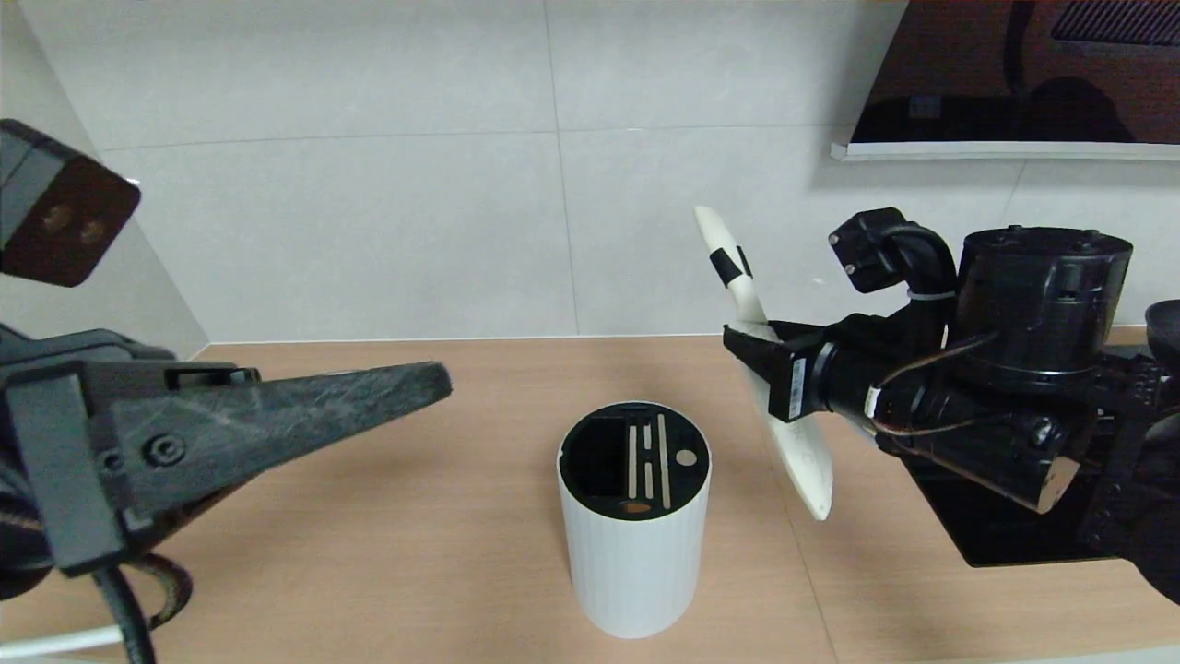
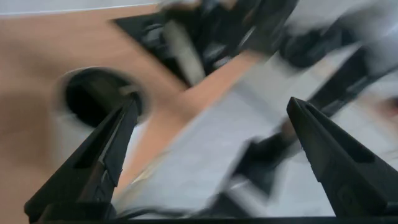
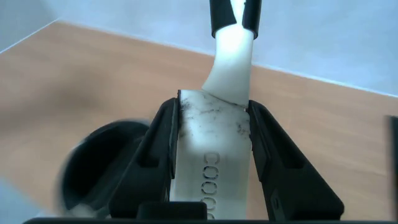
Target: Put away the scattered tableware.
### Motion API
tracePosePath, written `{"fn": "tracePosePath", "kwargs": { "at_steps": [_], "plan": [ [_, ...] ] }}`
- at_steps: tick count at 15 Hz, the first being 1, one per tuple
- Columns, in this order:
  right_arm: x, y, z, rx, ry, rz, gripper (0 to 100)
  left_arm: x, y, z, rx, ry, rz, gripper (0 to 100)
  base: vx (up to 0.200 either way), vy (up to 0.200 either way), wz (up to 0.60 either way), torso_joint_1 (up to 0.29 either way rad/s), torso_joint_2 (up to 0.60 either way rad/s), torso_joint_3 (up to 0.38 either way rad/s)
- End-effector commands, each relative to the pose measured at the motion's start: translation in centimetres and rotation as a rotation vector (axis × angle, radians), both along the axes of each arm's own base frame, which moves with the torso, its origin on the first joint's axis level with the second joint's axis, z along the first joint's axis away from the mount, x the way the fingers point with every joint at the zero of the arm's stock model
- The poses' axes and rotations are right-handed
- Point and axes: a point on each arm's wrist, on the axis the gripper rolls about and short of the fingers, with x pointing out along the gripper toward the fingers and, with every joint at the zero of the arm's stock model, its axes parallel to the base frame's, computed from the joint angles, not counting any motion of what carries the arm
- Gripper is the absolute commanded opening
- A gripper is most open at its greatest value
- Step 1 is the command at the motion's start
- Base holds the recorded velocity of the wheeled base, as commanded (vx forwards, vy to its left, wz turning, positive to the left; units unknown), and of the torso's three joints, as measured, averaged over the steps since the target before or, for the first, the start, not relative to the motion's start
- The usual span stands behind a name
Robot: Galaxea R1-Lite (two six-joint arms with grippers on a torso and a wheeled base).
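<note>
1. The left gripper (image 2: 212, 104) is hanging wide open and empty, near the white utensil holder (image 1: 634, 526).
2. That holder is standing upright on the wooden counter (image 1: 387, 535), its slotted top exposed.
3. The right gripper (image 1: 756, 346) is clamping a white knife (image 1: 804, 461) blade down beside the holder, likely readying insertion.

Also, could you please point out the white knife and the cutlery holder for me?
white knife (image 1: 807, 466), head view, on its broad lower blade.
cutlery holder (image 1: 636, 563), head view, on its white ribbed side wall.
</note>
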Motion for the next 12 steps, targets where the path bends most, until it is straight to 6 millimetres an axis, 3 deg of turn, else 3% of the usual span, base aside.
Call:
{"fn": "tracePosePath", "kwargs": {
  "at_steps": [1, 6, 10, 12],
  "plan": [
    [-1.4, 1.5, -0.8, -0.015, 0.021, 0.066, 0, 2.1, -1.6, -1.2, -0.013, 0.079, -0.013, 100, 0.000, 0.000, 0.00, 0.000, 0.00, 0.000],
    [-2.9, 3.6, -0.9, 0.061, 0.069, 0.139, 0, 5.4, -3.4, -2.4, -0.148, 0.131, 0.070, 100, 0.000, 0.000, 0.00, 0.000, 0.00, 0.000],
    [-4.6, 5.1, -1.3, 0.057, 0.090, 0.209, 0, 6.8, -6.1, -4.8, -0.060, 0.130, 0.139, 100, 0.000, 0.000, 0.00, 0.000, 0.00, 0.000],
    [-4.7, 5.2, -1.3, 0.057, 0.092, 0.213, 0, 6.9, -6.6, -5.1, -0.062, 0.126, 0.131, 100, 0.000, 0.000, 0.00, 0.000, 0.00, 0.000]
  ]
}}
